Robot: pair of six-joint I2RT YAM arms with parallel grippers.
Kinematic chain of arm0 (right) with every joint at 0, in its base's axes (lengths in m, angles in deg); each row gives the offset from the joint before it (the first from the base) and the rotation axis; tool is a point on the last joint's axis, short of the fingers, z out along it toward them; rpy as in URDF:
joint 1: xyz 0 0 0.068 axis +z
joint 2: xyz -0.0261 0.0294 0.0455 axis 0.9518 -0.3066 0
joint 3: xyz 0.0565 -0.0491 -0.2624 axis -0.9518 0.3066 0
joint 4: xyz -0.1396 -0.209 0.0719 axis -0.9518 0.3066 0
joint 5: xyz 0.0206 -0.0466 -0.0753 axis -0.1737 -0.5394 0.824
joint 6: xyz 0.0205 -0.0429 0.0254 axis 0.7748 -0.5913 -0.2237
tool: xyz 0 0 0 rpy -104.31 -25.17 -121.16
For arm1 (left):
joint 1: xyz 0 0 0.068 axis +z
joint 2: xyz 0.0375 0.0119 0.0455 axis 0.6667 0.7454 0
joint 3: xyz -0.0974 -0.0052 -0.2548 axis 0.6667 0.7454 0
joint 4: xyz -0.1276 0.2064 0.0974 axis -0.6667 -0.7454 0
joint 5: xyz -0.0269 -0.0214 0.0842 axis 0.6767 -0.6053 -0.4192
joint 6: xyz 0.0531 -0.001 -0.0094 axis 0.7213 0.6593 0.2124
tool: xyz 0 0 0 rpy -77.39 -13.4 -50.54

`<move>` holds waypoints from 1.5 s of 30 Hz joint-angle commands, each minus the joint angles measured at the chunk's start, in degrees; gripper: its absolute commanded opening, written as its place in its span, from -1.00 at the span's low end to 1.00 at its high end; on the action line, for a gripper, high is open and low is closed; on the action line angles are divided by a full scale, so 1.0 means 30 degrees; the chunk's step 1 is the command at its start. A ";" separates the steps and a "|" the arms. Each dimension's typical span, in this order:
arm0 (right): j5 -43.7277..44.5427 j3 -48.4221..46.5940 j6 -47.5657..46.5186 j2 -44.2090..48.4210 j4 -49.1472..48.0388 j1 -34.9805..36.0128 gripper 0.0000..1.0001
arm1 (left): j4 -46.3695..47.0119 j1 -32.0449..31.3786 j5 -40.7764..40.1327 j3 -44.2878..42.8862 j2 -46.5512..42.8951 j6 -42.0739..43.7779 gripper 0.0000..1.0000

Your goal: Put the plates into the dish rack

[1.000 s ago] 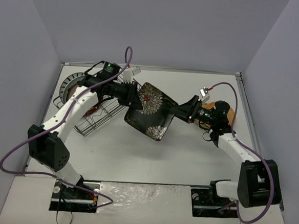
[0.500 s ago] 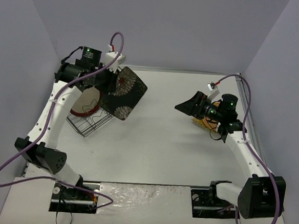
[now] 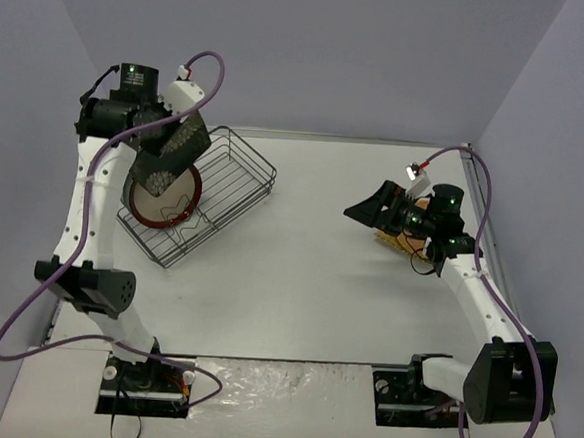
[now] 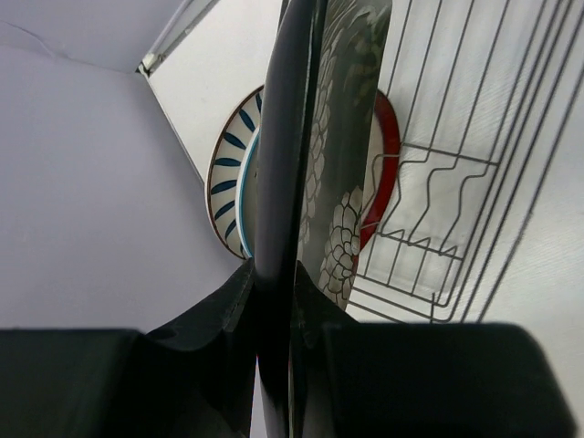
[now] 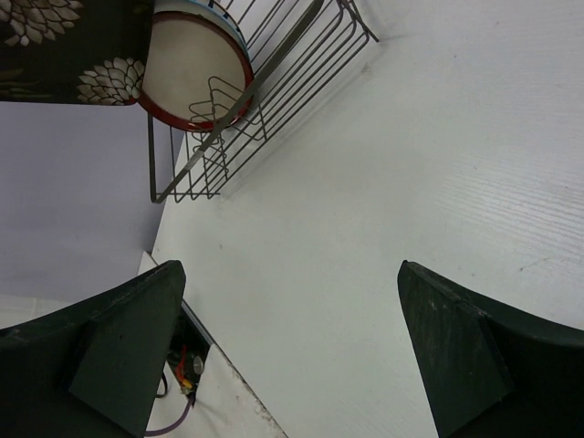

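Observation:
My left gripper [image 3: 160, 142] is raised over the left end of the dish rack [image 3: 237, 180] and is shut on the rim of the dark square plate [image 3: 173, 154], which hangs tilted above the rack. In the left wrist view the gripper [image 4: 276, 274] holds this plate [image 4: 290, 137] edge-on. Behind it stand the red-brown-rimmed plate [image 4: 389, 151] and the striped plate [image 4: 228, 173] in the wire rack [image 4: 474, 192]. The red-rimmed plate [image 3: 163, 198] stands upright in the rack. My right gripper [image 3: 353, 211] is open and empty above the table. The orange-tan plate [image 3: 426, 201] lies under my right arm.
The right wrist view shows the open gripper [image 5: 292, 274] over bare white table [image 5: 383, 182], with the rack [image 5: 274, 82], the red-rimmed plate [image 5: 193, 64] and the dark plate [image 5: 73, 46] far off. Grey walls close in the left, back and right sides.
The right gripper let go of the dark square plate and moved only slightly to the right. The left arm carried the plate left and up, from mid-table to above the rack.

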 commanded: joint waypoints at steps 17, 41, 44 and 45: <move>-0.0185 -0.2025 -0.0657 -0.2242 -0.0349 -0.0410 1.00 | 0.0197 0.1297 0.0119 -0.0615 0.1343 0.1993 -1.00; -0.0273 -0.1962 -0.0903 -0.2319 -0.0367 -0.0216 1.00 | 0.1746 0.1523 0.0798 0.2324 0.1110 0.2911 -1.00; -0.0191 -0.1851 -0.0898 -0.2261 -0.0378 -0.0216 1.00 | 0.2102 0.1535 0.0722 0.3105 0.0933 0.2998 -1.00; -0.0185 -0.1811 -0.0905 -0.2249 -0.0365 -0.0216 1.00 | 0.2119 0.1535 0.0790 0.3397 0.0914 0.3024 -1.00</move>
